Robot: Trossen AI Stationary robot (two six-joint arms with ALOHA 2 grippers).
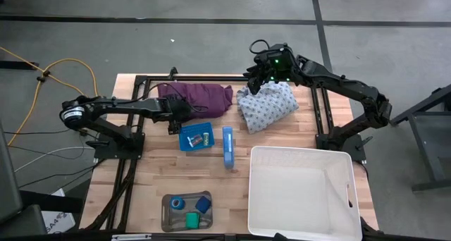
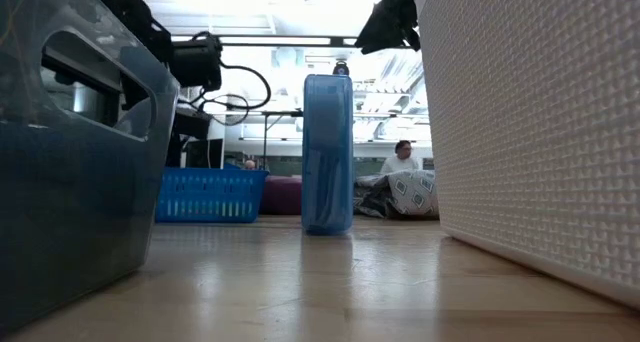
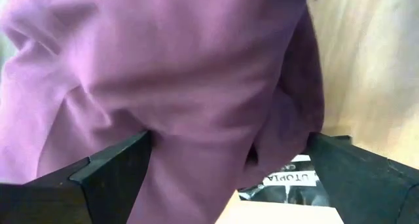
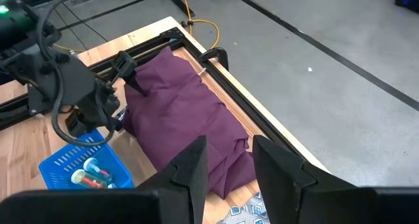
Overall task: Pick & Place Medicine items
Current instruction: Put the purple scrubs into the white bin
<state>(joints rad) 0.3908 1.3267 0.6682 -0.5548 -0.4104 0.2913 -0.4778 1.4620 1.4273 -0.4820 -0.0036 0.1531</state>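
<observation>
The medicine items lie in two places. A blue roll (image 1: 176, 202), a green roll (image 1: 192, 218) and a small blue block (image 1: 204, 204) sit in a grey tray (image 1: 168, 223) at the near edge. Tiny vial-like pieces (image 4: 91, 173) lie in a blue basket (image 1: 196, 137) at mid-table. My left gripper (image 1: 174, 118) is open, slanting down onto the near left end of a purple cloth (image 1: 197, 96), just left of the basket. My right gripper (image 1: 262, 73) hangs high over a patterned cloth (image 1: 264, 103), with a narrow gap and nothing in it. My left gripper has its open fingers (image 3: 111, 171) on either side of a bulge of the purple cloth (image 3: 196, 119), coming from above at a slant. The cloth lies on the table. I cannot tell whether the fingers touch it.
A tall blue box (image 1: 227, 146) stands right of the basket. A large white bin (image 1: 303, 192) fills the near right corner. A black frame (image 1: 141, 82) runs along the table's far and side edges. A labelled packet (image 3: 288, 179) shows under the purple cloth.
</observation>
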